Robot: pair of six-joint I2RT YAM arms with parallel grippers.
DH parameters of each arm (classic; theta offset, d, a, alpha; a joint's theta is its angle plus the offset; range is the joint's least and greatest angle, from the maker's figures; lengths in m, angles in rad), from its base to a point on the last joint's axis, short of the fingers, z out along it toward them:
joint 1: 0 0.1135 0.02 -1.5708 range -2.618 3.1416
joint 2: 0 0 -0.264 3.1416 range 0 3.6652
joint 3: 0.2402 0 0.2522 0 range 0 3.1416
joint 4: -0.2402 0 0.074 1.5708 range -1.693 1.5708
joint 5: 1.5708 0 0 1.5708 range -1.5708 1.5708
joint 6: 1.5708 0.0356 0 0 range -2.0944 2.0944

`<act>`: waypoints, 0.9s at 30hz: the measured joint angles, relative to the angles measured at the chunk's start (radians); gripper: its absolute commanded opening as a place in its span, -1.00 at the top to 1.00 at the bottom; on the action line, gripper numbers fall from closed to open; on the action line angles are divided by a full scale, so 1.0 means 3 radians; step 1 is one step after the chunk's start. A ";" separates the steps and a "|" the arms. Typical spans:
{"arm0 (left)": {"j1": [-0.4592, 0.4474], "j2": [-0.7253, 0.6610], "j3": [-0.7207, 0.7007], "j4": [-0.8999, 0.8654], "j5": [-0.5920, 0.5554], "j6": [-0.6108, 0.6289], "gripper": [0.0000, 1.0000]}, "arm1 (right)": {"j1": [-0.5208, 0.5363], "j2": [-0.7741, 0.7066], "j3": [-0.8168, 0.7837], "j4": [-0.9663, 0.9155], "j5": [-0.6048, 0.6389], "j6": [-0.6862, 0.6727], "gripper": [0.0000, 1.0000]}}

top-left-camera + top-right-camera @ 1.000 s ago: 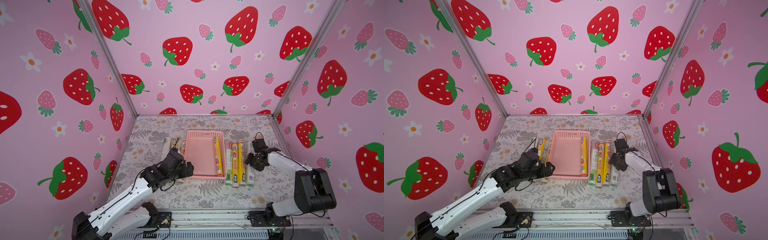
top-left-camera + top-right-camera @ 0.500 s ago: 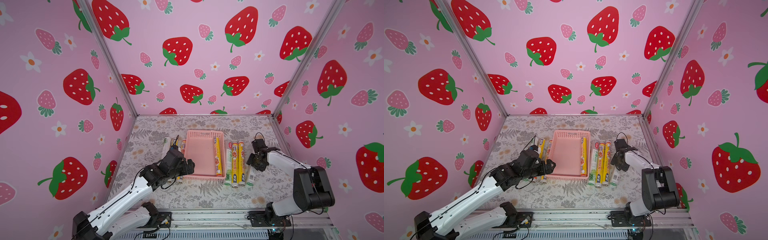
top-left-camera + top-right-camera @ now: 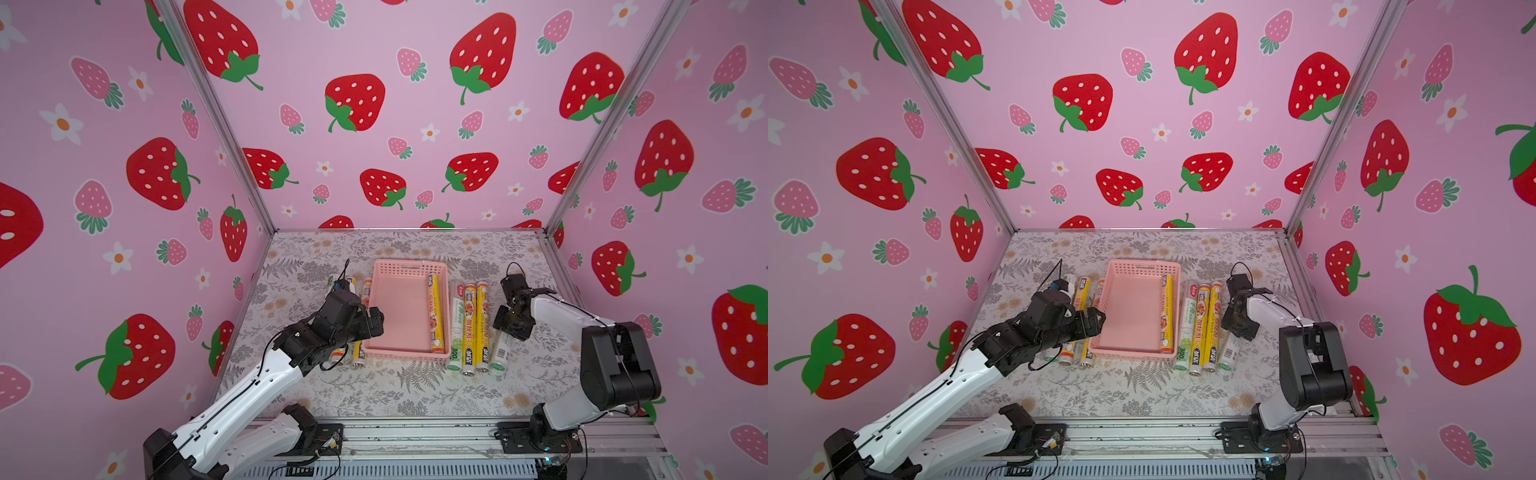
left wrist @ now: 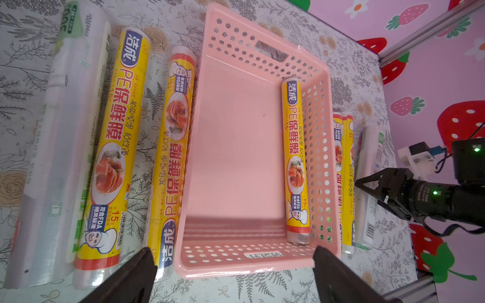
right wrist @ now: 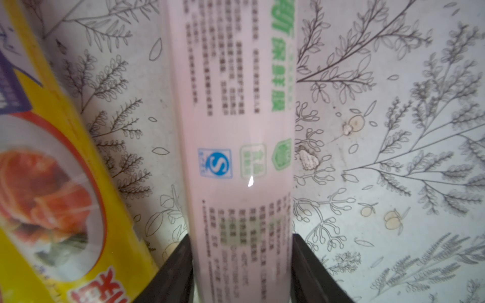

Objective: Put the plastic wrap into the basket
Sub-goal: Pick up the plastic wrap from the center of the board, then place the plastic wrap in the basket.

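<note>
Fingers (image 5: 173, 275) of the right gripper (image 5: 241, 237) clasp the white plastic wrap roll (image 5: 236, 131) for transfer to the basket (image 4: 236, 270); left gripper (image 4: 232, 249) fingers (image 4: 131, 280) gape, empty.

1. The left arm (image 3: 332, 328) hid the yellow rolls' (image 3: 358, 353) middles in both top views.
2. The white roll's (image 5: 236, 131) small print was blurred, its ends cut off.
3. The left gripper's (image 4: 231, 247) finger bases ran off the wrist view's edge.

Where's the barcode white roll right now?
In both top views the barcode white roll lies on the table, right side, outermost of four rolls beside the basket, next to a yellow roll. The right gripper straddles it, fingers against its sides.
</note>
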 measured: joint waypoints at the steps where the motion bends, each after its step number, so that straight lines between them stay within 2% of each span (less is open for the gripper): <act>1: 0.0000 0.0000 0.0000 -0.0001 0.0020 -0.0001 -0.95 | -0.0004 -0.0034 -0.0018 -0.0018 0.0019 -0.0001 0.47; 7: -0.0001 0.0053 0.0094 -0.0055 0.0088 0.0005 -0.94 | -0.0015 -0.0621 -0.0004 -0.0389 0.0104 -0.0001 0.46; 12: -0.0001 0.0067 0.0132 -0.0046 0.0181 -0.0001 -0.94 | 0.0004 -0.0933 0.0342 -0.0670 0.0061 0.0001 0.48; 16: -0.0001 0.0085 0.0201 0.0032 0.0299 -0.0006 -0.94 | 0.0174 -0.1049 0.0640 -0.0837 0.0058 0.0018 0.47; 22: -0.0001 0.0145 0.0352 0.0196 0.0417 -0.0006 -0.96 | 0.0866 -0.0975 0.1099 -0.1010 0.0024 0.0173 0.47; 27: 0.0000 0.0234 0.0421 0.0257 0.0484 0.0009 -0.96 | 0.1466 -0.0654 0.1348 -0.0853 -0.0025 0.0394 0.49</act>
